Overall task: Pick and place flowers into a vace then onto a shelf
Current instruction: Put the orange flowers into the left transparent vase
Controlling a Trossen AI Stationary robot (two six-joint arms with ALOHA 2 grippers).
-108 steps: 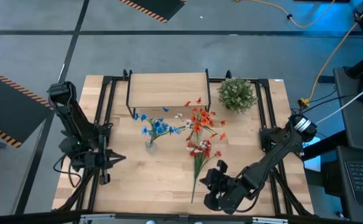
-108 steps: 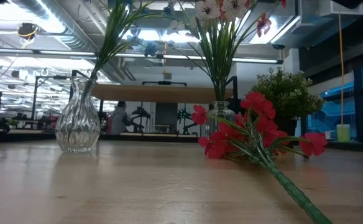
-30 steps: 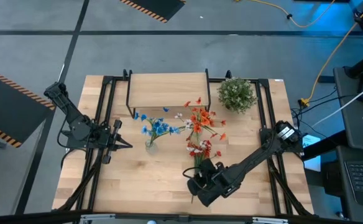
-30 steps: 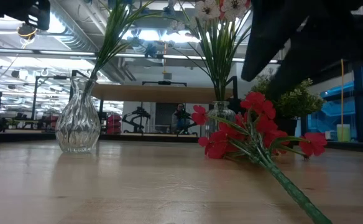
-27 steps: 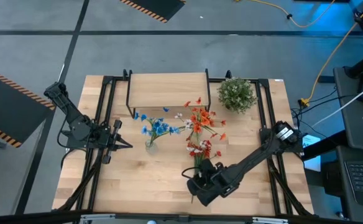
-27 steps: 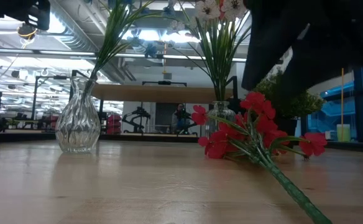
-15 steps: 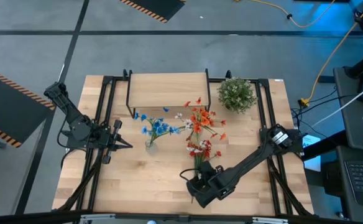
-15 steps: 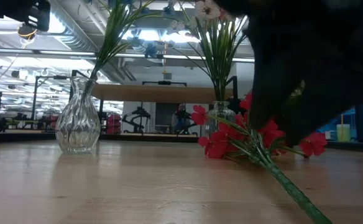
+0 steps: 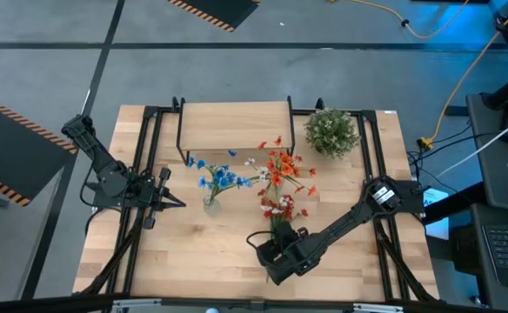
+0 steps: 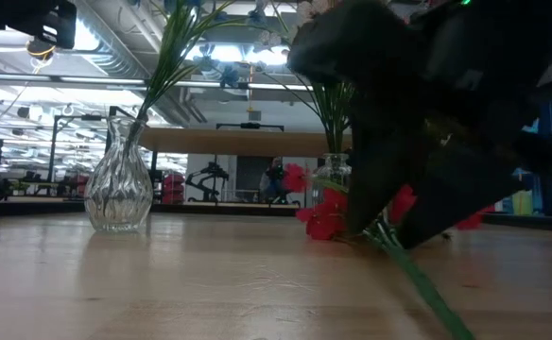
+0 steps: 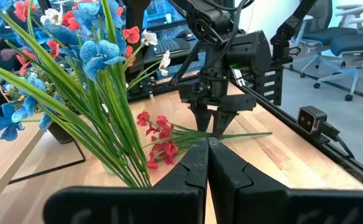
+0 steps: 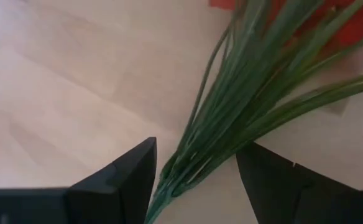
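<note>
Red sprig [image 9: 279,211] lying flat on the desk [image 9: 193,252], stems straddled by the right gripper [image 12: 194,180]; jaws standing apart, one on each side of the green bundle, not yet closed on it; blooms beyond the jaws, toward the orange sprig [image 9: 280,167] in its vase. Light and floppy by the look of it; thin stems [image 12: 243,93] likely to splay or slip, blooms easily crushed; best taken low on the gathered stems, where they bunch tight between the jaws, well clear of the petals. Right arm stretched low across the desk, wrist pitched steeply down, fingertips close to the wood. Left gripper [image 11: 207,163] hanging off to the side with jaws pressed together, holding nothing, pointed toward the blue sprig [image 9: 220,179] in the clear vase [image 10: 117,184]. Shelf [image 9: 234,123] bare at the far edge, well apart from both jaws.
</note>
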